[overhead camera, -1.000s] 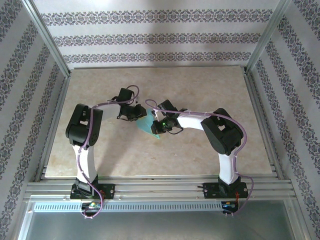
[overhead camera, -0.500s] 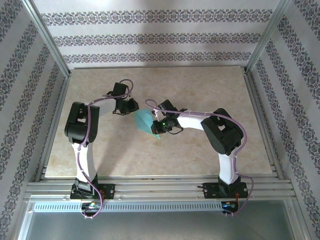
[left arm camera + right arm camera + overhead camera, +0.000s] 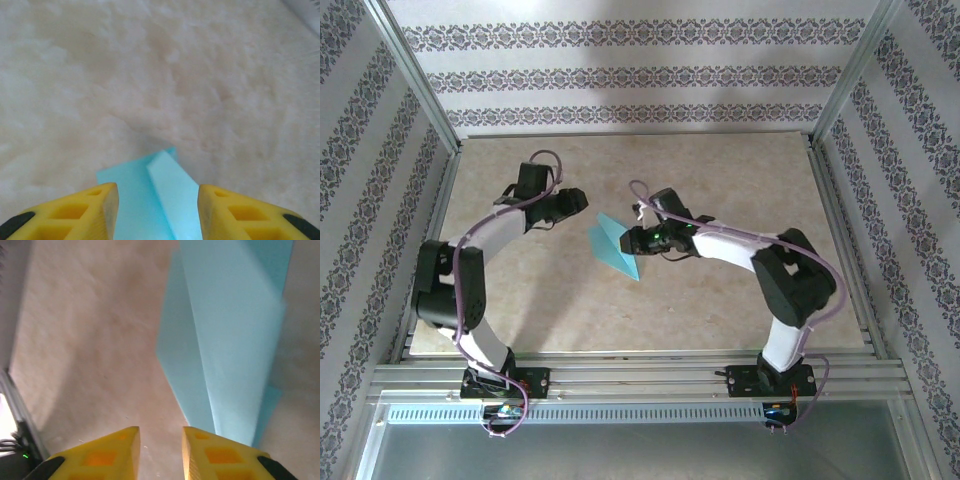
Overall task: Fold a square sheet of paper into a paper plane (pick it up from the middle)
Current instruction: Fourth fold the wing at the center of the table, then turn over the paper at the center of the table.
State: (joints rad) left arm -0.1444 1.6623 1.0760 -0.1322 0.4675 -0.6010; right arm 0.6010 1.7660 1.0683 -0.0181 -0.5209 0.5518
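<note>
The square sheet of paper is now a slim turquoise paper plane (image 3: 615,246) lying flat on the table's middle, its pointed tip toward the near right. My left gripper (image 3: 582,203) hovers just up-left of its wide tail, open. In the left wrist view the plane (image 3: 145,195) shows on the table between the yellow fingers (image 3: 95,210) of the gripper (image 3: 158,200), with no gap on either side. My right gripper (image 3: 632,240) sits at the plane's right edge, open. In the right wrist view there is bare table between the jaws of the gripper (image 3: 160,440). The plane (image 3: 230,340) runs past the right finger.
The beige tabletop (image 3: 720,310) has free room on every side of the plane. Metal frame posts (image 3: 415,75) and patterned walls close in the left, right and back. A metal rail (image 3: 640,378) carries both arm bases along the near edge.
Both grippers have opened and let go of the paper, which now lies flat. The left arm has swung back and to the left. The right gripper has drawn slightly back.
</note>
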